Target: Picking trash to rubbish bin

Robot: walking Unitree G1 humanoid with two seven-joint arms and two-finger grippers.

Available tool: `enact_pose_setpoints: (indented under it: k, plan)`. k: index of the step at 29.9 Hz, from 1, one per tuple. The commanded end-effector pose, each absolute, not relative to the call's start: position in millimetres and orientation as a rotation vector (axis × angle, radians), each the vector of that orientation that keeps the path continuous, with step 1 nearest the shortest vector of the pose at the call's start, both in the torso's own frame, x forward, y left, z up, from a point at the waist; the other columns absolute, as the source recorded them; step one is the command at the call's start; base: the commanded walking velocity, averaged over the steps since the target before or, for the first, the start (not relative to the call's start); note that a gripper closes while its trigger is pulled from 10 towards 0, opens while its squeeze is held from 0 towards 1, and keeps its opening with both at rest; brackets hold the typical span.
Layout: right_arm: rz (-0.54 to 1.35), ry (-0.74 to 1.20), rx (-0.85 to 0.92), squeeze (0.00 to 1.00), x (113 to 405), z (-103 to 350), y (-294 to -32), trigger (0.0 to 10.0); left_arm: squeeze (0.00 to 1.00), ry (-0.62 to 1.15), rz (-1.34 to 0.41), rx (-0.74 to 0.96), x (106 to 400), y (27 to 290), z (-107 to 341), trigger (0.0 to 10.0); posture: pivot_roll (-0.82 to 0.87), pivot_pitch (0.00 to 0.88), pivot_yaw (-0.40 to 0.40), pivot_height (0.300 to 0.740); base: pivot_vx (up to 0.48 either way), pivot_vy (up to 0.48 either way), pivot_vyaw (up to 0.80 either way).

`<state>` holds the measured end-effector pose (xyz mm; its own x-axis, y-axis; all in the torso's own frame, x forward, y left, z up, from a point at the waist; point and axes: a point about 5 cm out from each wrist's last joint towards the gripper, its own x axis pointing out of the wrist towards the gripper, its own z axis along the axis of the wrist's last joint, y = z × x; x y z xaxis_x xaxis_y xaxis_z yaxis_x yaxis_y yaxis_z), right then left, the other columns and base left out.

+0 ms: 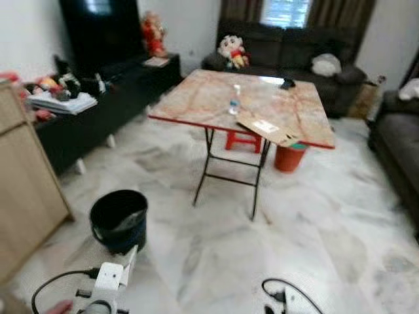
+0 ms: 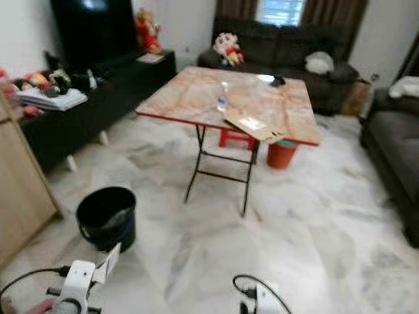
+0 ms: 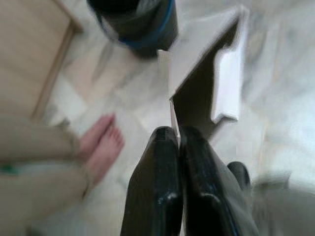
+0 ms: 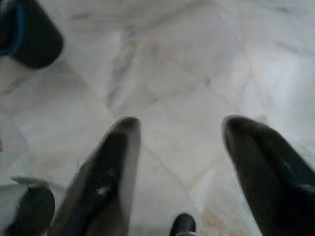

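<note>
Above the marble floor [image 4: 197, 73], a white piece of cardboard [image 3: 206, 83] sat pinched in the left gripper [image 3: 177, 135].
The black fingers were closed together on its edge, just short of the black bin [image 1: 118, 220]. The right gripper [image 4: 179, 132] hung with fingers spread apart. Beyond stood a folding table [image 1: 196, 98] bearing a bottle [image 1: 234, 104]. A person's bare foot [image 3: 101, 145] rested beside the left arm.

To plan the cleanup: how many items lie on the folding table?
3: a clear bottle near the middle, flat cardboard overhanging the near edge, a small dark object at the far side.
</note>
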<state>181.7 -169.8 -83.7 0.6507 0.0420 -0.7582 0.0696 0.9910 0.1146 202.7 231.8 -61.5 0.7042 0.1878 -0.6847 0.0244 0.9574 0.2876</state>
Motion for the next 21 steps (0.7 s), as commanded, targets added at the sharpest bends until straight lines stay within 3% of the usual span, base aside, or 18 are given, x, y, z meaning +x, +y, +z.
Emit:
enact_pose_setpoints:
  k: [1,8,21]
  plan:
    - [-0.003,0.858,0.133,0.0,185.8,-82.0,-166.7,10.0,0.0,0.778,0.093,0.291,208.7,234.4,-57.7,10.0,0.12,0.0,-0.047,0.74,0.33,0.0,0.0]
    - [-0.002,0.843,0.112,0.0,190.7,-79.5,-166.6,10.0,0.0,0.793,0.088,0.287,205.7,231.5,-60.5,10.0,0.12,0.0,-0.045,0.74,0.328,0.0,0.26]
    - [-0.003,0.845,0.098,0.0,191.4,-79.5,-164.9,10.0,0.0,0.799,0.089,0.287,204.9,231.3,-61.2,10.0,0.12,0.0,-0.043,0.74,0.324,0.0,0.03]
